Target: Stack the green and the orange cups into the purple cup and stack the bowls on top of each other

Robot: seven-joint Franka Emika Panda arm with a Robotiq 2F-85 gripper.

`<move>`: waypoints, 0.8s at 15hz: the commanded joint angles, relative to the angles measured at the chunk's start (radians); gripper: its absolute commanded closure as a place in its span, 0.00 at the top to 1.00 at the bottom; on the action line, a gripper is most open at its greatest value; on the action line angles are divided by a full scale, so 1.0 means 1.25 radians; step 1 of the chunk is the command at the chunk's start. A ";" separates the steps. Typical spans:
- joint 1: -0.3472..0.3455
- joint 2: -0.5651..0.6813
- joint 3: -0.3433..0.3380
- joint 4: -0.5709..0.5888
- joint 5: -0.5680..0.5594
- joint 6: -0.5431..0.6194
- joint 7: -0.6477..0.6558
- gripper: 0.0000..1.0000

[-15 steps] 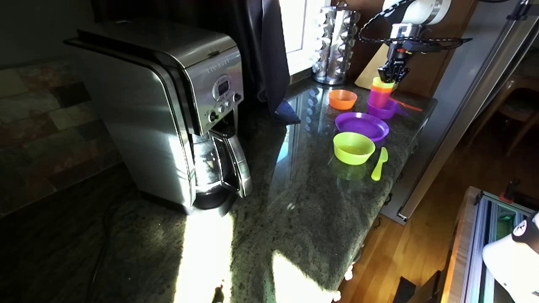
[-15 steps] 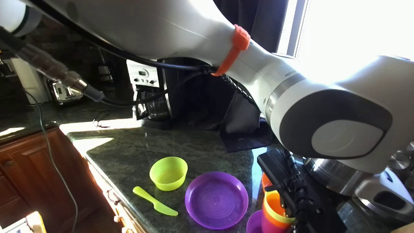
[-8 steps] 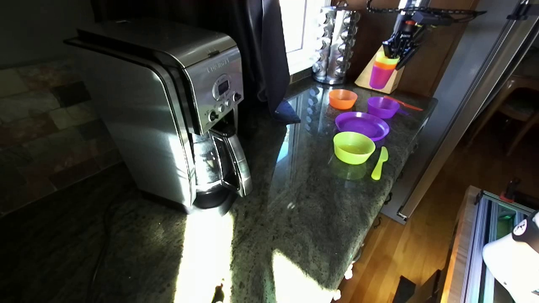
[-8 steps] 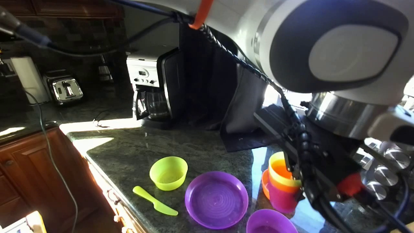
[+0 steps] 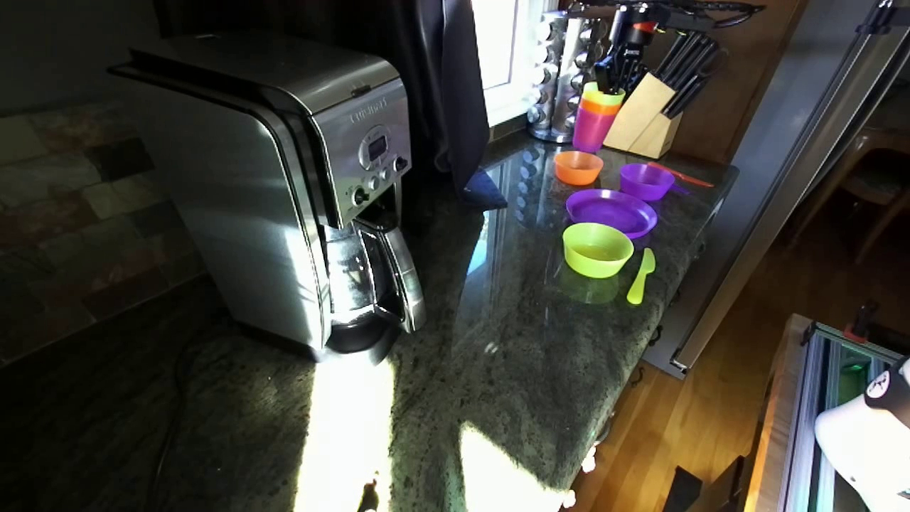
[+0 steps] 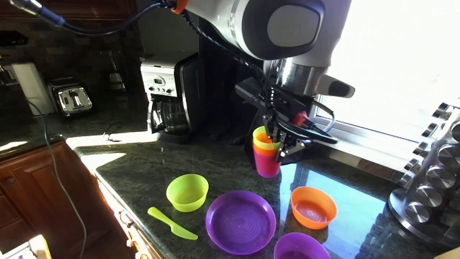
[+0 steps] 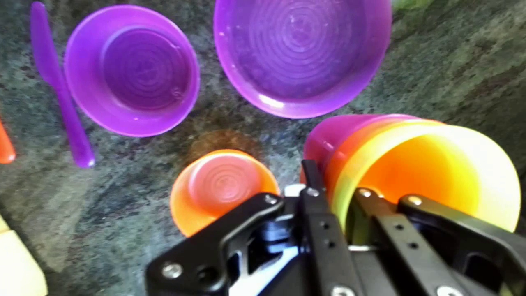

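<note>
Nested cups (image 6: 266, 163), green in orange in purple, tilt above a dark counter (image 6: 143, 165), a black gripper (image 7: 339, 185) clamped on their wall. Nearer, in an exterior view, sit the orange bowl (image 6: 313, 208), purple bowl (image 6: 302, 244) and plate (image 6: 240, 223); the green bowl (image 6: 187, 194) lies left. Counter stretches left to its edge and far to a coffee maker (image 6: 174, 97); a bright window (image 6: 388, 64) stands right.

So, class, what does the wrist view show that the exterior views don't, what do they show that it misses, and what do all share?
Only the wrist view: the purple knife from end to end.
Only the exterior views: the coffee maker and the spice rack.
Shared, at least in part: the gripper closed on the stacked cups, the orange bowl, the purple bowl and the purple plate.
</note>
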 commanded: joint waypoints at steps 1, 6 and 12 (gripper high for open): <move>0.056 0.018 0.031 -0.027 -0.022 0.022 0.051 0.02; 0.114 0.085 0.070 -0.022 -0.038 0.061 0.099 0.02; 0.136 0.148 0.091 -0.023 -0.041 0.136 0.102 0.02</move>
